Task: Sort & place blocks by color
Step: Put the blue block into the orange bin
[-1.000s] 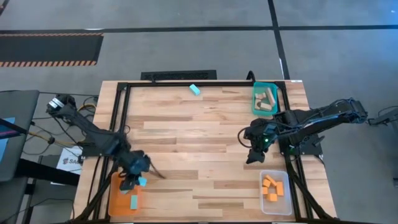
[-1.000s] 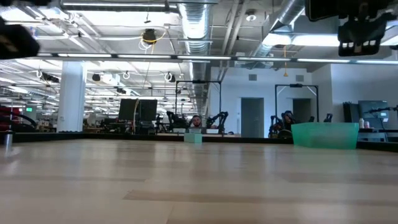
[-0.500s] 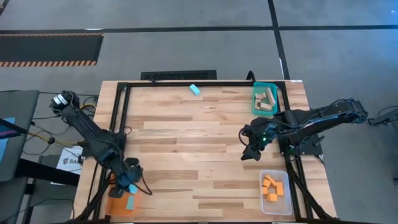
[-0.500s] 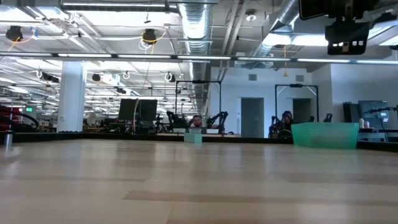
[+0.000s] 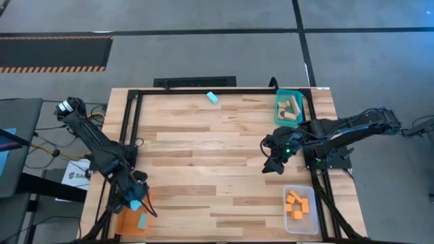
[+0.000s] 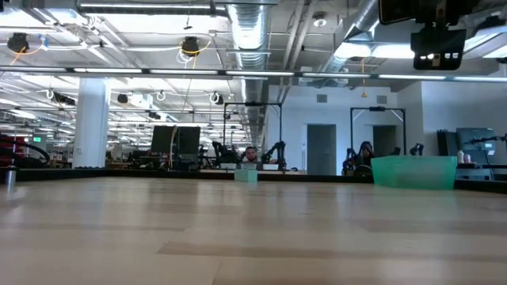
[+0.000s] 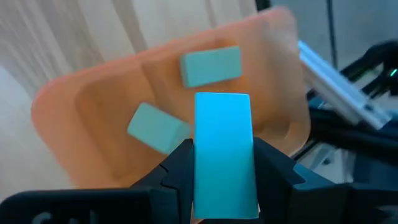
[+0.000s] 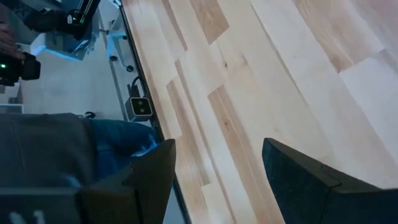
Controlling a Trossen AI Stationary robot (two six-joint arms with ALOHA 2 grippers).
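Note:
My left gripper hangs over the orange tray at the table's near left corner, shut on a light teal block. Two more teal blocks lie flat in that tray. Another teal block lies on the table near the far edge. Tan blocks sit in the teal tray, and orange blocks in the clear tray. My right gripper hangs open above bare wood right of centre, nothing between its fingers. My left gripper pinches the teal block by its two long sides, one finger on each. The fingers slant down from the table's far left and lie along the block's length. The block is lifted clear, above the orange tray's inside.
The middle of the wooden table is bare. A black frame rail runs along the left and far edges. The teal tray stands at the far right and the clear tray at the near right.
My left gripper has carried the teal block toward the table's left edge and a little down, rolling as it went, and now hangs farther over the orange tray. Its hold is unchanged. My right wrist has turned slightly in place.

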